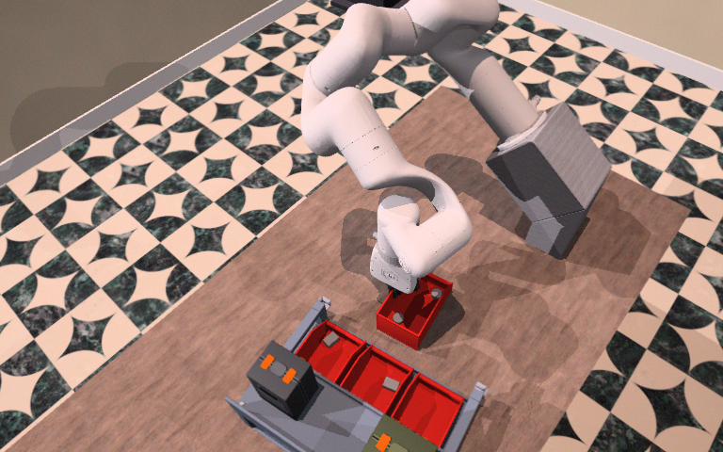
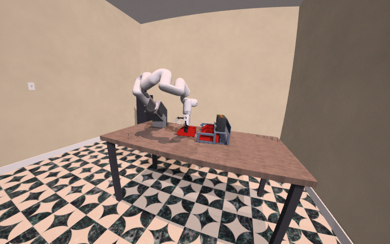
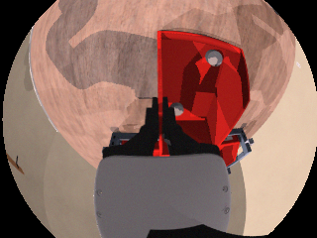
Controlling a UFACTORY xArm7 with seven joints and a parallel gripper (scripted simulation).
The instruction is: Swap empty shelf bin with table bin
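A red open bin (image 1: 414,314) with two grey parts in it is on or just above the table top, in front of the shelf (image 1: 351,383). I cannot tell whether it touches the table. My gripper (image 1: 395,292) points down and is shut on the bin's side wall. In the wrist view, the fingers (image 3: 162,115) pinch the left wall of the bin (image 3: 205,93). The shelf holds three red bins with open fronts out. The left bin (image 1: 330,348) and the middle bin (image 1: 378,376) each hold a grey part. The right bin (image 1: 426,408) is empty.
A dark box with orange clips (image 1: 281,378) and a green box (image 1: 396,437) stand on the shelf's upper board. The arm's grey base block (image 1: 549,175) stands at the far side of the table. The shelf (image 2: 214,133) is near the table's middle.
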